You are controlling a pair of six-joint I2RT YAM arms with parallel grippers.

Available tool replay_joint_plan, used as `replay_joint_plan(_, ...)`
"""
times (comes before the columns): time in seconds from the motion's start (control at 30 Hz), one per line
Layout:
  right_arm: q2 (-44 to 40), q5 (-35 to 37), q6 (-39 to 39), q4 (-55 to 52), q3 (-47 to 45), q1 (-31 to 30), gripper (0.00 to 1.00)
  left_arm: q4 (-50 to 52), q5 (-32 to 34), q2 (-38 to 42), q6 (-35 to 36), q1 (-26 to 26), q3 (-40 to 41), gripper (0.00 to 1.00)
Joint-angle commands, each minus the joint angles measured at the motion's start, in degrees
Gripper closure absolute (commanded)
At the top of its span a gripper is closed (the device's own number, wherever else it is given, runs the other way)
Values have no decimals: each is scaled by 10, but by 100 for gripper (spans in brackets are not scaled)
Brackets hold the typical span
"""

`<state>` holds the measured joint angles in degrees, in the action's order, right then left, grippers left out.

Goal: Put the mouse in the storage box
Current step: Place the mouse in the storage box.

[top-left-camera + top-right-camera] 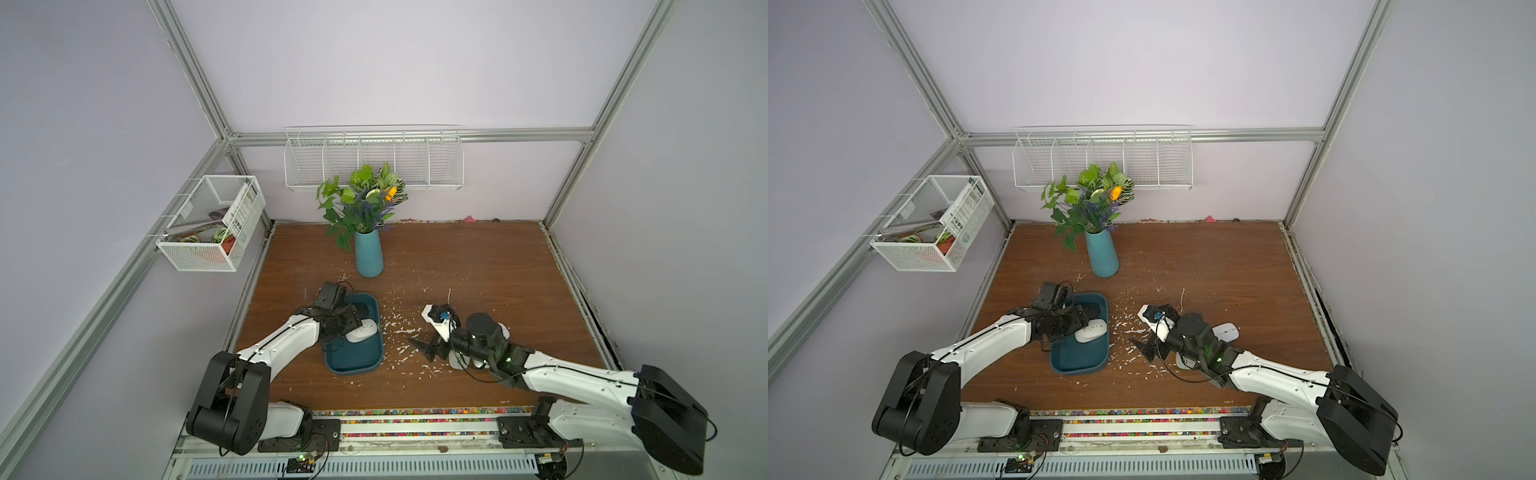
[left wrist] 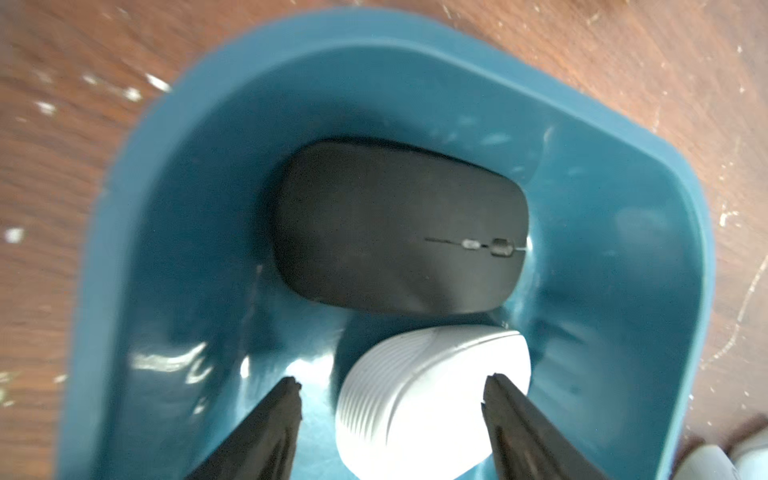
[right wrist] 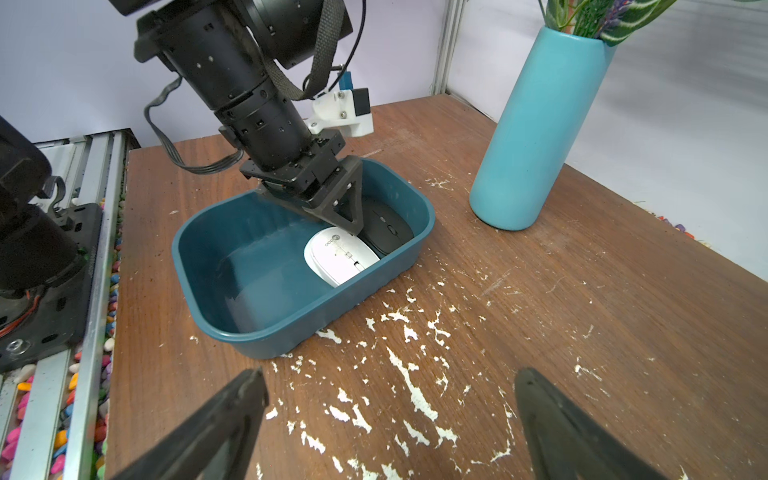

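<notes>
The white mouse (image 2: pixel 419 399) lies inside the storage box (image 2: pixel 623 232), long axis across it, wheel end toward the bench's right edge. The left gripper (image 2: pixel 392 382) straddles it, parted, gripping nothing; the right gripper (image 3: pixel 390 382) gapes wide, empty.

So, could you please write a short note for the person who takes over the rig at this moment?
Left gripper: open, down in the box, jaws on either side of the white mouse, which lies in the box.
Right gripper: open, empty, over the table beside the box.
Black mouse: in the box too, next to the white one.
Done: two mice are in the box.
Left: lift the left gripper out. A third mouse, white, lies on the table by the right arm; it is probably next.
</notes>
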<state>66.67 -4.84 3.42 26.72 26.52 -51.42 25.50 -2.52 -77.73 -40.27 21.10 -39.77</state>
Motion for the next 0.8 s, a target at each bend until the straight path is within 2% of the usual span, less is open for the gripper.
replay_joint_plan(0.0, -2, 40, -23, 19, -5, -2, 2, 44, 33, 18, -1, -1, -23, 26)
replay_joint_plan(0.1, -1, 87, -52, 14, 1, 7, 2, 77, 19, 63, 11, -1, -49, 27)
replay_joint_plan(0.2, -2, 151, -122, -36, 23, 33, 2, 97, -14, 129, 45, -1, -77, 27)
replay_joint_plan(0.27, -1, 203, -200, -131, 58, 58, 2, 101, -38, 175, 74, -1, -87, 27)
replay_joint_plan(0.43, 32, 269, -366, -391, 146, 127, 3, 131, -41, 259, 114, -2, -91, 26)
replay_joint_plan(0.57, 41, 292, -429, -498, 171, 136, 5, 152, -33, 297, 129, -1, -81, 26)
replay_joint_plan(0.67, 45, 254, -452, -529, 175, 136, 6, 129, -45, 322, 127, 2, -64, 26)
replay_joint_plan(0.77, 56, 220, -492, -563, 184, 135, 6, 120, -28, 341, 125, 2, -58, 26)
